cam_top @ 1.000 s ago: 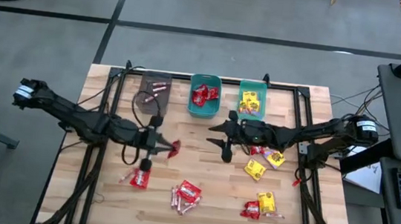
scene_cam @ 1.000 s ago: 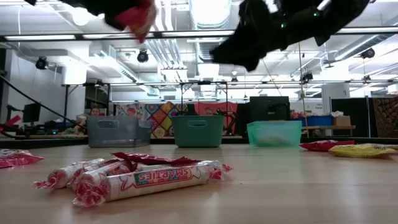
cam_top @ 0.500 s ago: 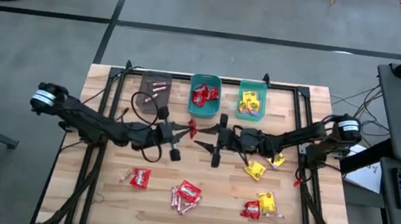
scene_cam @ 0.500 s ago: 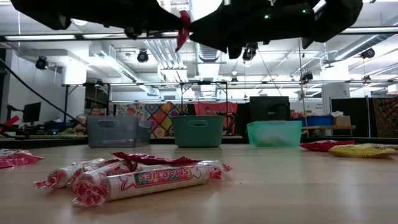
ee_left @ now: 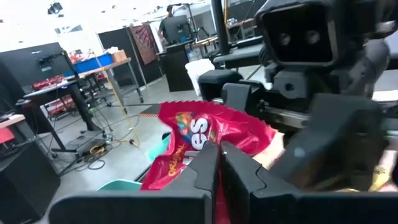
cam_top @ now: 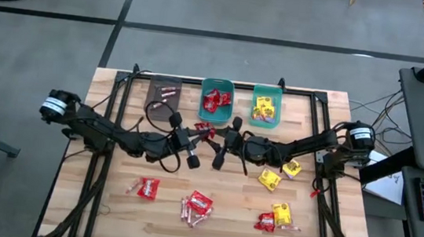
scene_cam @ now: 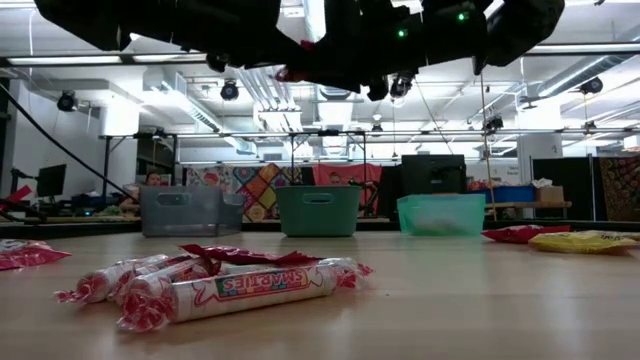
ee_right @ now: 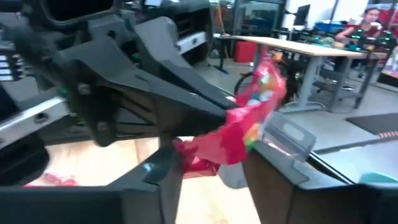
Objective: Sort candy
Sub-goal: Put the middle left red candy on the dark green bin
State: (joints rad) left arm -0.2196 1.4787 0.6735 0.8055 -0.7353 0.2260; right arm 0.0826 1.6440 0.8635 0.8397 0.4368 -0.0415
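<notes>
Three bins at 12 o'clock: grey bin (cam_top: 162, 94), teal bin (cam_top: 215, 101), green bin (cam_top: 265, 106). Near centre, left hand (cam_top: 200, 130) pinching a red packet (ee_left: 205, 140) aloft; right hand (cam_top: 223, 135) spread around the same packet. Loose candy (cam_top: 196, 206) on the surface (cam_top: 217, 222) from 5 to 7 o'clock; count unclear.

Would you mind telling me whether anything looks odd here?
Yes: the red packet is clamped in the left pincer in mid-air while the right pincer straddles it too, an apparent handover.
</notes>
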